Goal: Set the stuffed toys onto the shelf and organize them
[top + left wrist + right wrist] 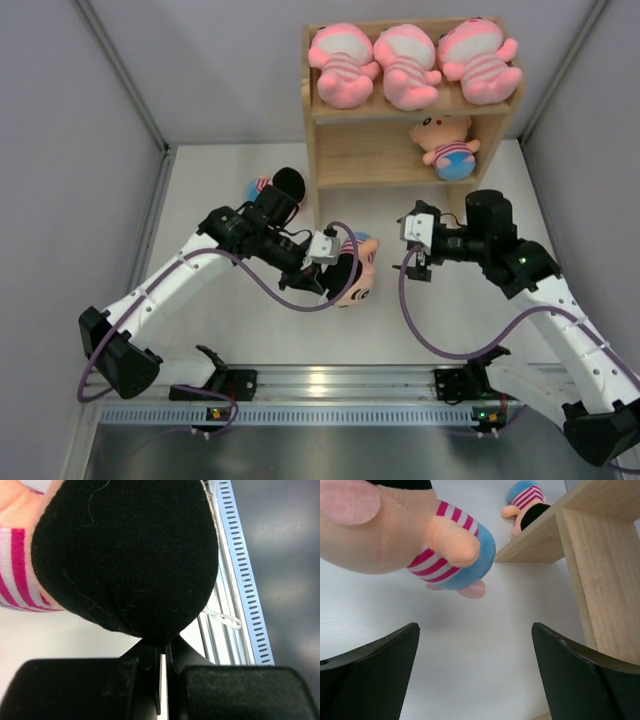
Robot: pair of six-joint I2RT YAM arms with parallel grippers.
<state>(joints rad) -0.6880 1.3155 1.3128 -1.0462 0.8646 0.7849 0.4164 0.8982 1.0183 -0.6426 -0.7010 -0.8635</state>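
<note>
The left gripper (pixel 335 265) is pressed together on the black hair of one doll (pixel 357 283), pinching it at the back of the head. This doll seems to hang a little above the white table (pixel 240 330), just in front of the shelf (pixel 372 176). Its long axis runs from near to far, with the head on the near side and the blue shorts pointing at the shelf. The free places on the lower tier therefore lie far and a little to the right of this gripper, and I judge the right arm is the one to carry the doll in. The right gripper (pixel 418 255) is spread wide and holds nothing. It is just to the right of the held doll and does not touch it. On the lower tier a second doll (pixel 448 146) lies at the right end, and three pink toys (pixel 405 65) fill the top tier side by side. A third doll (pixel 265 188) lies on the table left of the shelf. The dolls are soft plush with a round head, knitted-looking hair and a striped shirt, so they will bend easily. The shelf is of hard, pale wood with flat boards.
</note>
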